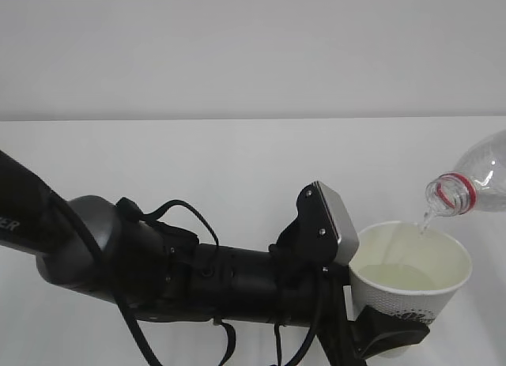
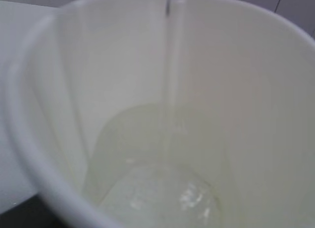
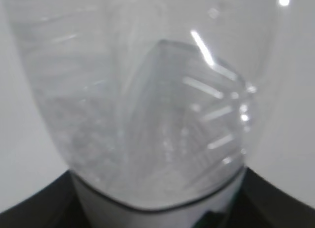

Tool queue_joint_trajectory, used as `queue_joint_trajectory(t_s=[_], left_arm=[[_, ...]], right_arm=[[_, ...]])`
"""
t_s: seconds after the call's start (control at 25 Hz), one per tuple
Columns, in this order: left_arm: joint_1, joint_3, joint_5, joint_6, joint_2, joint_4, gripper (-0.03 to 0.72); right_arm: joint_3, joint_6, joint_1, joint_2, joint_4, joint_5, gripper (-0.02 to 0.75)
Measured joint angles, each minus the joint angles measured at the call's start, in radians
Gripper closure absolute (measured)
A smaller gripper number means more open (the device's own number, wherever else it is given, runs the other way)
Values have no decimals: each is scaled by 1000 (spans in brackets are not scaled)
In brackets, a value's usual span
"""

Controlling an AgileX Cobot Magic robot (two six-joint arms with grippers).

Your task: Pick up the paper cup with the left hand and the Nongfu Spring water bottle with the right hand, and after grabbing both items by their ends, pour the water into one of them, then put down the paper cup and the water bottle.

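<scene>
The white paper cup [image 1: 411, 275] hangs at the lower right, held low on its wall by my left gripper [image 1: 391, 334], which is shut on it. The clear Nongfu Spring water bottle [image 1: 482, 180] with its red neck ring tilts down from the right edge, mouth over the cup's rim. A thin stream of water [image 1: 425, 220] falls into the cup and pools at the bottom [image 2: 162, 193]. The left wrist view looks straight into the cup [image 2: 59, 114], so the fingers are hidden. My right gripper [image 3: 157, 215] is shut on the bottle [image 3: 147, 114], with dark fingers [image 3: 29, 211] at its sides.
My left arm [image 1: 198, 271], with its looping cables and grey block [image 1: 338, 224], crosses the lower half of the exterior view. A white table [image 1: 198, 160] runs back to a pale wall [image 1: 237, 50].
</scene>
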Motion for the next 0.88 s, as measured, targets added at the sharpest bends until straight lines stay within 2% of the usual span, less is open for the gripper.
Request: queue_joint_trajectory(t_s=[0.88], left_arm=[[0,0,2,0,6,0,190]], right_arm=[[0,-11,0,0,7,0,276]])
